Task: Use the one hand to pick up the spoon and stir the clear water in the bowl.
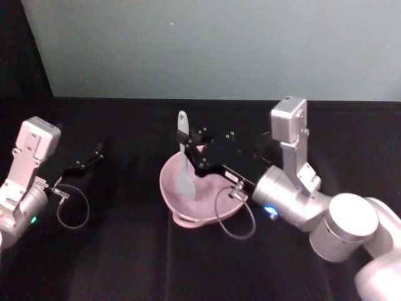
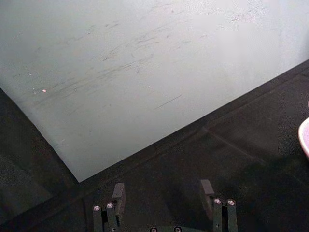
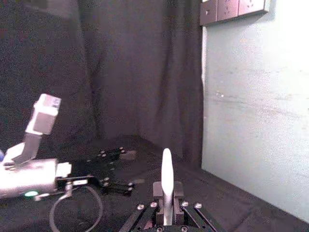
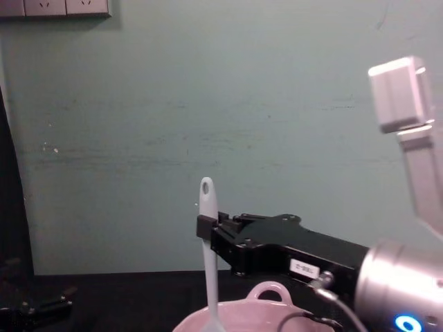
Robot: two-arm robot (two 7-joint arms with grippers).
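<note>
The pale pink bowl (image 1: pixel 202 202) sits at the middle of the black table, with a small loop handle (image 4: pixel 268 290) on its rim. The white spoon (image 1: pixel 183 135) stands nearly upright, its flat blade down inside the bowl and its holed handle tip pointing up. My right gripper (image 1: pixel 188 149) reaches in from the right and is shut on the spoon's handle, as the chest view (image 4: pixel 205 228) and the right wrist view (image 3: pixel 166 191) also show. My left gripper (image 1: pixel 94 155) rests at the left of the table, well apart from the bowl, fingers (image 2: pixel 118 193) spread with nothing between them.
A teal wall (image 1: pixel 213 44) rises behind the black-draped table. A cable loop (image 1: pixel 235 219) hangs from the right wrist over the bowl's near rim. Another cable loop (image 1: pixel 72 212) hangs by the left wrist. The bowl's edge (image 2: pixel 305 137) shows beside the left gripper's view.
</note>
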